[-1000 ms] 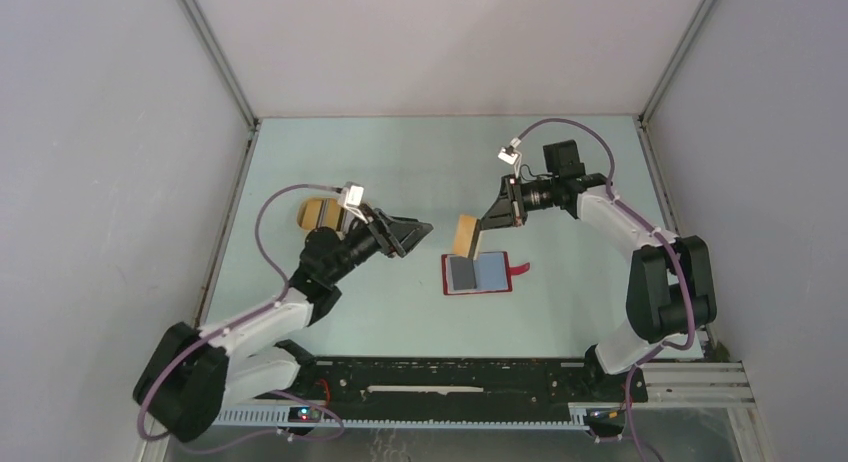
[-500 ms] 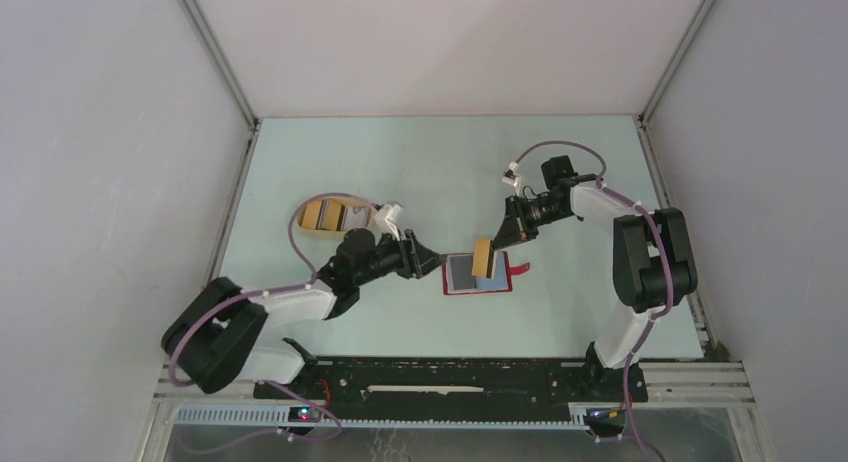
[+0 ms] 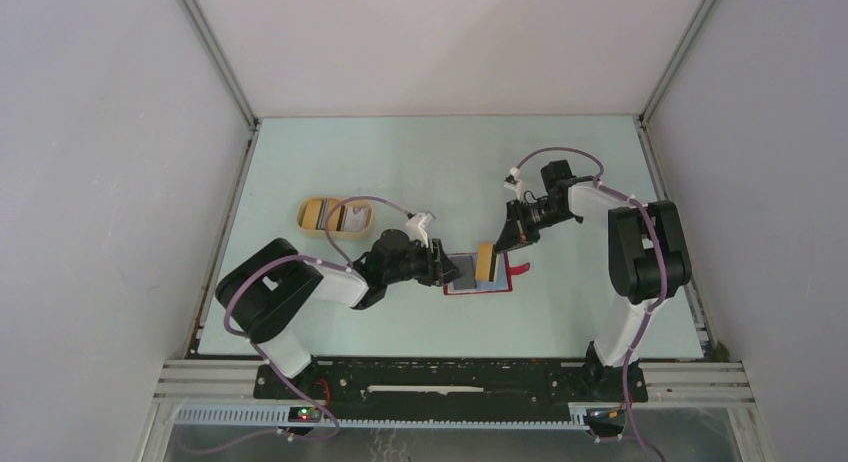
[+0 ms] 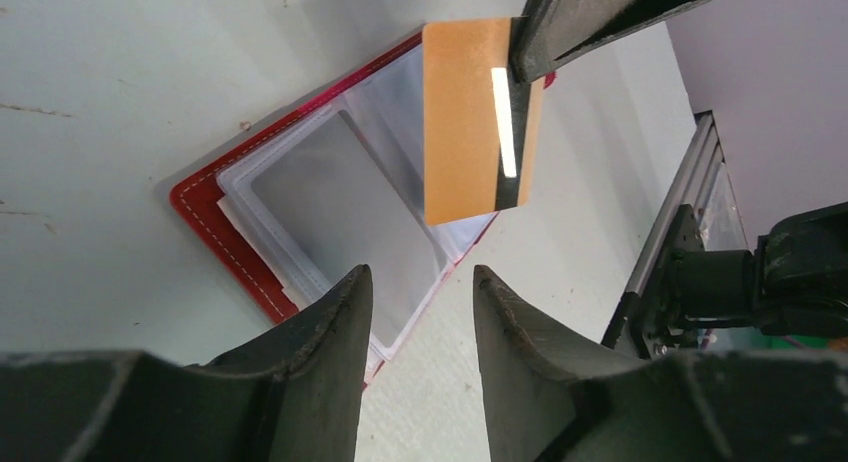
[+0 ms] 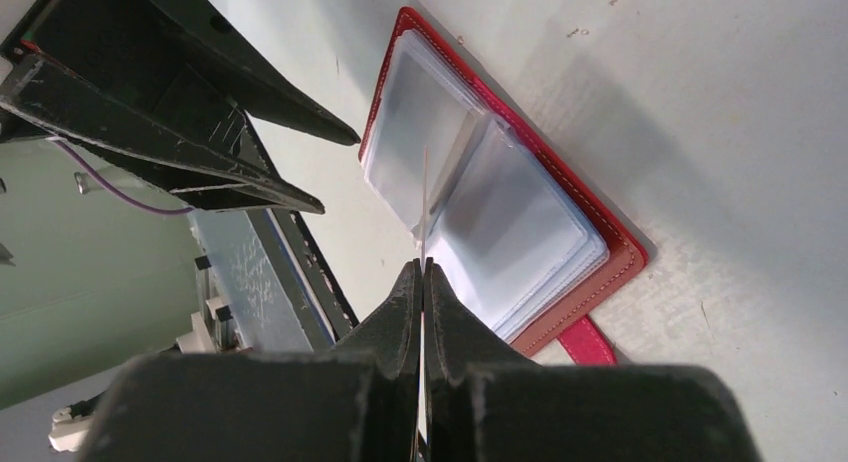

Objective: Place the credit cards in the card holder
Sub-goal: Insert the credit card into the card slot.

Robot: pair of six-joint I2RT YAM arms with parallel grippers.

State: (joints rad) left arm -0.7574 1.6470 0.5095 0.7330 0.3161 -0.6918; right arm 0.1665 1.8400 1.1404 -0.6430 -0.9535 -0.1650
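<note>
My right gripper (image 5: 422,265), clamped tight on a golden-brown card (image 4: 465,122), holds it on edge over the open card holder (image 3: 470,282). The red holder lies flat on the pale green table (image 3: 400,162), just toward 5 o'clock from the table's centre in the top view. Its clear sleeves face up and its closure tab (image 3: 518,270) sticks out at 3 o'clock. The card's lower edge hangs over the fold between the two banks of sleeves, and my wrist view sees it only as a thin line. One left-hand sleeve shows a grey panel (image 4: 340,217) that may be a card already inside, though I cannot tell from here.

My left gripper (image 4: 420,277) sits low at the holder's 9 o'clock edge. Its jaws stand apart with nothing between them, the tips over the near red border. My right arm reaches in from between 2 and 3 o'clock.

Well apart, at 10 o'clock from the holder, the tan tray (image 3: 300,217) holds three more cards: two golden-brown (image 3: 317,215) and one whitish (image 3: 349,217), side by side.
</note>
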